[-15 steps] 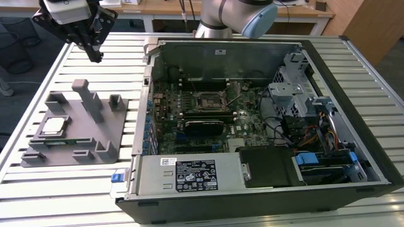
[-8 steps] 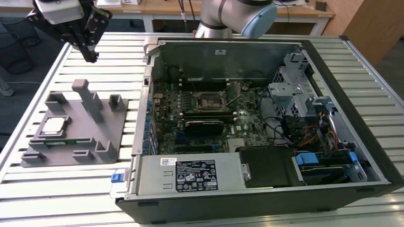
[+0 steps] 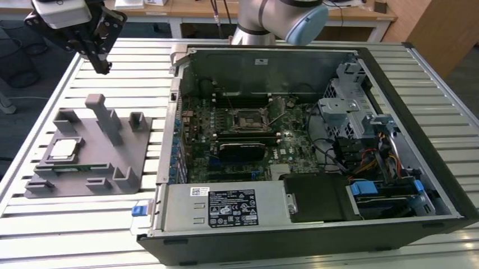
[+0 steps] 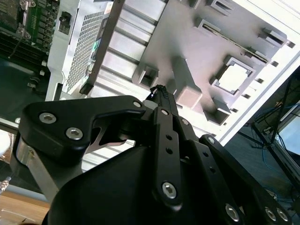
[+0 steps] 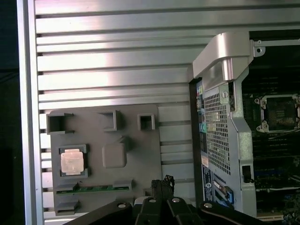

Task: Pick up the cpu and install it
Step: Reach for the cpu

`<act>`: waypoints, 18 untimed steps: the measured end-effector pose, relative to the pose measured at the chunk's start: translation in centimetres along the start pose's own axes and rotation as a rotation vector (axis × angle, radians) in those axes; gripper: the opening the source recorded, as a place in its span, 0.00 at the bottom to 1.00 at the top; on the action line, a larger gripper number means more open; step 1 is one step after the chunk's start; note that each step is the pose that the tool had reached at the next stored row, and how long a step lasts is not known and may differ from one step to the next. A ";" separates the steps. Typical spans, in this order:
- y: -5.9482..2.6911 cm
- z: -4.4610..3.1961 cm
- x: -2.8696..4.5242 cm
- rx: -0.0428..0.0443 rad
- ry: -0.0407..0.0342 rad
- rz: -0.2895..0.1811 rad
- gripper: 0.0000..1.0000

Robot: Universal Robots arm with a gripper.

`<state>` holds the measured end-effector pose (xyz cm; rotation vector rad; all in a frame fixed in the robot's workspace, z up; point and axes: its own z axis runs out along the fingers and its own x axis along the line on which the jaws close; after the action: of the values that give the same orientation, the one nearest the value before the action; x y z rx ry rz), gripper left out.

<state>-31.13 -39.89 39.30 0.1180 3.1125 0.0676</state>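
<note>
Closest to the lens in the first wrist view is the black metal linkage of the gripper [image 5: 162, 180]. Its two fingers are brought together to a point and they carry nothing. It hangs high above the far edge of the grey plastic tray [image 5: 140, 154].

The small flat square cpu with the dull silver-grey top [image 3: 62, 149] lies untouched in a square pocket of this tray, just beside the long narrow green memory stick [image 3: 75, 166]. I judge that the work is at the approach and the pick-up is not yet begun. A grasp would need the fingers spread and set squarely over the chip.

The silver-framed square socket [image 3: 247, 119] waits inside the open black computer case [image 3: 299, 246], which stands beside the tray on the exterior view's right. Tray and case both rest on a slatted silver metal table [image 3: 75, 224]. Beyond the tray I see wooden desks [image 3: 187, 8] and a dark floor [image 3: 15, 112].
</note>
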 end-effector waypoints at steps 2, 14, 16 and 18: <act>-0.02 -0.01 0.26 0.0000 0.0000 0.000 0.11; -0.14 -0.04 1.83 0.0000 0.0000 0.000 0.11; -0.17 -0.04 2.28 0.0000 0.0000 0.000 0.11; -0.22 -0.05 2.89 -0.0001 -0.0001 0.000 0.11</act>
<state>-34.02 -39.89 39.27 0.1181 3.1124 0.0677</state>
